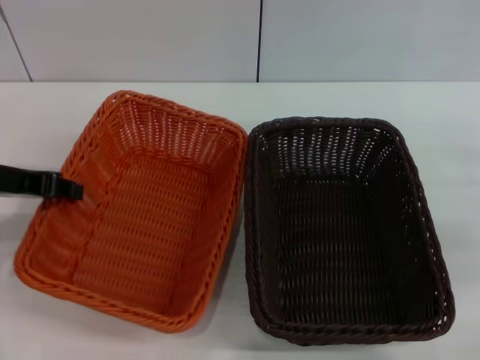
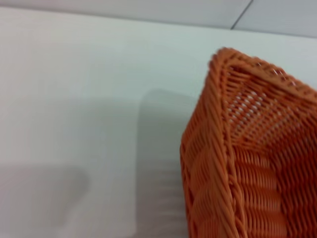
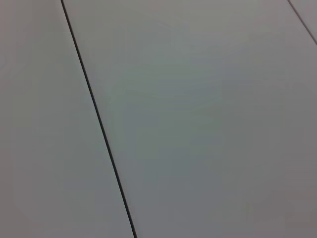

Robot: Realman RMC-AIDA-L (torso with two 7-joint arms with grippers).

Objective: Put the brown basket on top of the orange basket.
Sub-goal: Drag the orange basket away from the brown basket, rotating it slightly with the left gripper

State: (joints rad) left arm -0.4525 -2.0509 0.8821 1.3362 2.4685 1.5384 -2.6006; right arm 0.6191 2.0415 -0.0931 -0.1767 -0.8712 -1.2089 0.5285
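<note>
The orange basket (image 1: 139,217) sits on the white table at the left, slightly turned. Right beside it on the right stands the brown basket (image 1: 341,232), their long rims almost touching. Both are upright and hold nothing. My left gripper (image 1: 69,188) comes in as a black shape from the left edge of the head view, its tip at the orange basket's left rim, just over the inside wall. The left wrist view shows a corner of the orange basket (image 2: 237,148) close up. My right gripper is out of view.
The white table (image 1: 435,112) runs behind and around both baskets, up to a pale panelled wall (image 1: 337,37) with a dark seam. The right wrist view shows only a flat grey surface with a dark seam (image 3: 99,119).
</note>
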